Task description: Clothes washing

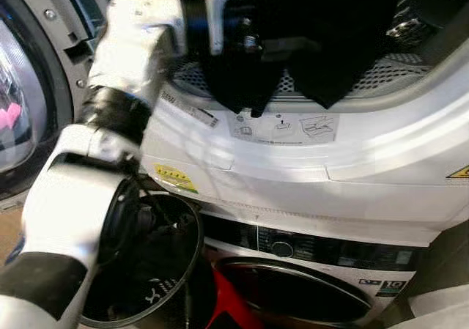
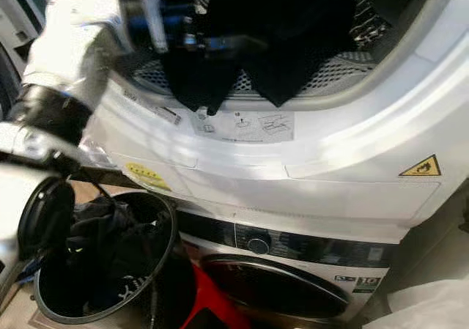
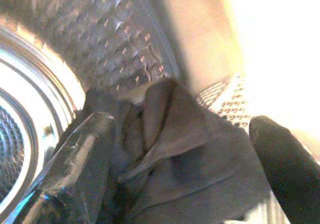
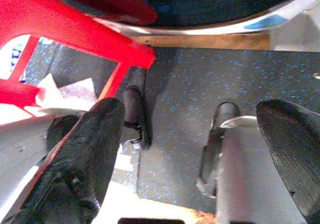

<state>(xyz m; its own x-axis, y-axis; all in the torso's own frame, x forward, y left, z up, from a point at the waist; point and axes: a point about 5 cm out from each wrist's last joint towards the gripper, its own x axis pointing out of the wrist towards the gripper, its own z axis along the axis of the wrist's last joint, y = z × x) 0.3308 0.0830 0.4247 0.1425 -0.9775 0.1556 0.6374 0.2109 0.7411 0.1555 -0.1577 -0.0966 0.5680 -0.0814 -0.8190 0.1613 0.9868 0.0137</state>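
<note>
Dark garment (image 1: 322, 36) hangs over your upper machine's drum lip (image 1: 410, 69).
Head views: a black basket (image 2: 102, 256) of clothes sits beside the lower washer (image 2: 293, 270). Left wrist: the left gripper (image 3: 180, 149) has its fingers spread around the garment inside the drum. Right wrist: the right gripper (image 4: 200, 149) is parted, empty above speckled floor (image 4: 180, 99) by a red frame (image 4: 75, 34).

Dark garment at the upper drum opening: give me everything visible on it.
The dark garment looks like black, soft fabric, crumpled, with a collar-like fold in the left wrist view. It hangs over the rim of the upper drum, two pointed ends drooping toward the instruction sticker. The left gripper is open around it, fingers on either side.
</note>
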